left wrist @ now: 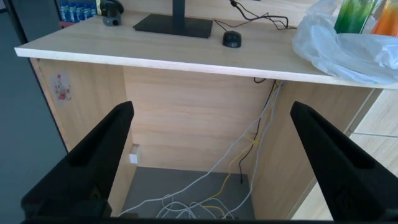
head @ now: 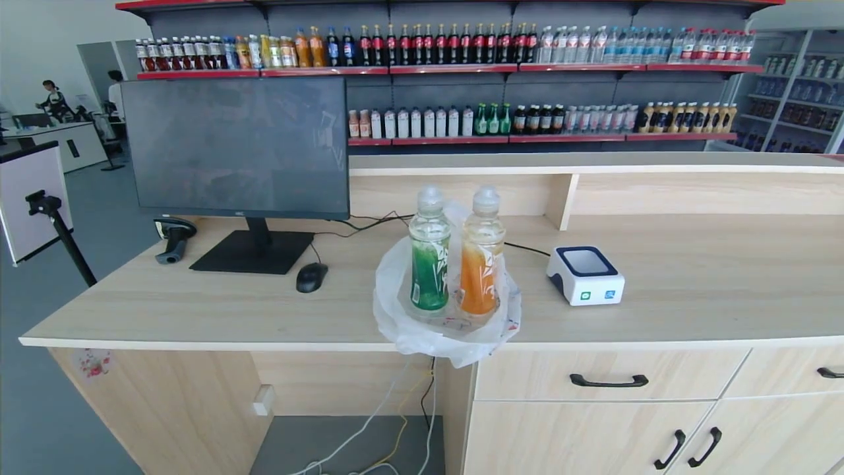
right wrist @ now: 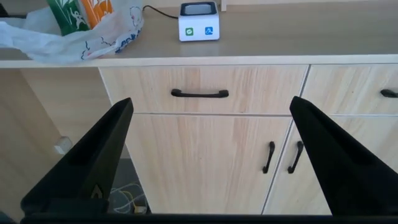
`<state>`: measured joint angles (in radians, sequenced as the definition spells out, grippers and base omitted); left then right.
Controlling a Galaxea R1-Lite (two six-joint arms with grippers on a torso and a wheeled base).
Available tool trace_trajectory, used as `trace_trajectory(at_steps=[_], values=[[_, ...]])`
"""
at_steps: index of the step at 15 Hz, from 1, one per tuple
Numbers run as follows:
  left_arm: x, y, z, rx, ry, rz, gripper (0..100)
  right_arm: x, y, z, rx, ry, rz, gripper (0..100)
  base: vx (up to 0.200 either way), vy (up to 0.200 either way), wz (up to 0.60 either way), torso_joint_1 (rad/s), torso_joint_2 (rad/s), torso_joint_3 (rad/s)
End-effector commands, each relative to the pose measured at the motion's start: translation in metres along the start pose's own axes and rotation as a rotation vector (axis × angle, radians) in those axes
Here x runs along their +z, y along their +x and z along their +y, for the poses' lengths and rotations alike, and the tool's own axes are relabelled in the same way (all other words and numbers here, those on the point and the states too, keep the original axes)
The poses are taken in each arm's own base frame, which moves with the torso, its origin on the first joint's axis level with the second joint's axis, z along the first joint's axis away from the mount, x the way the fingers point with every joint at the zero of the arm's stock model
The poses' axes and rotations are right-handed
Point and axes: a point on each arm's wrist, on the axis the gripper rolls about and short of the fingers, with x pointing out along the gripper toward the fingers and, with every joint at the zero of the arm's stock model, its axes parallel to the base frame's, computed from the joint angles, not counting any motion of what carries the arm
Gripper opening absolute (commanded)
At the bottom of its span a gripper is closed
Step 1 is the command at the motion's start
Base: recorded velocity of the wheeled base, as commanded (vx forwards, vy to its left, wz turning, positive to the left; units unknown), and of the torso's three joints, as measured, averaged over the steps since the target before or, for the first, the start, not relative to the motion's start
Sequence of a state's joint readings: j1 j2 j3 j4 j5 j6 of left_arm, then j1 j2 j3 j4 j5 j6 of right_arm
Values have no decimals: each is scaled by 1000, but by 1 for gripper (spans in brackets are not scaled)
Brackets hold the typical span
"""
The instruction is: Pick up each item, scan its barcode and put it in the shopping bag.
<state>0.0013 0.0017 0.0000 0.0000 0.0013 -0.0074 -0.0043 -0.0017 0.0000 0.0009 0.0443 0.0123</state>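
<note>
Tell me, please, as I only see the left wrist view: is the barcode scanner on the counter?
Observer: Yes, the white scanner stands on the counter, to the robot's right of the shopping bag.
Operator: Thank you. Is the monitor on?
Observer: No, the monitor shows a dark screen.
Operator: And how is the right gripper?
Observer: The right gripper is open and empty, facing the drawer front under the counter.

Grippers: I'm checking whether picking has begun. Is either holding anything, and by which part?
Nothing is held. The left gripper and the right gripper are both open and empty, in front of the counter.
</note>
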Motion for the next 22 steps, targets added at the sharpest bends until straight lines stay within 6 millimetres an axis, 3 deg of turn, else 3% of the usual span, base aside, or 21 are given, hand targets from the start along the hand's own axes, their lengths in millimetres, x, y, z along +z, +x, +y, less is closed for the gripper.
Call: trace_trajectory(at_steps=[1, 10, 12, 16, 22], values=[[0, 0, 0, 1, 0, 0, 100, 0, 0, 0, 0, -3, 1, 100, 0, -200, 0, 2, -2, 2], [0, 0, 0, -7, 20, 0, 100, 0, 0, 0, -5, 12, 1, 100, 0, -200, 0, 4, 6, 3], [0, 0, 0, -6, 15, 0, 100, 0, 0, 0, -3, 8, 1, 100, 0, 0, -600, 5, 0, 2], [0, 0, 0, -7, 17, 0, 100, 0, 0, 0, -3, 9, 1, 100, 0, 0, 0, 0, 0, 0], [0, 0, 0, -6, 3, 0, 100, 0, 0, 0, -3, 5, -1, 100, -200, 0, 0, -3, 3, 2]])
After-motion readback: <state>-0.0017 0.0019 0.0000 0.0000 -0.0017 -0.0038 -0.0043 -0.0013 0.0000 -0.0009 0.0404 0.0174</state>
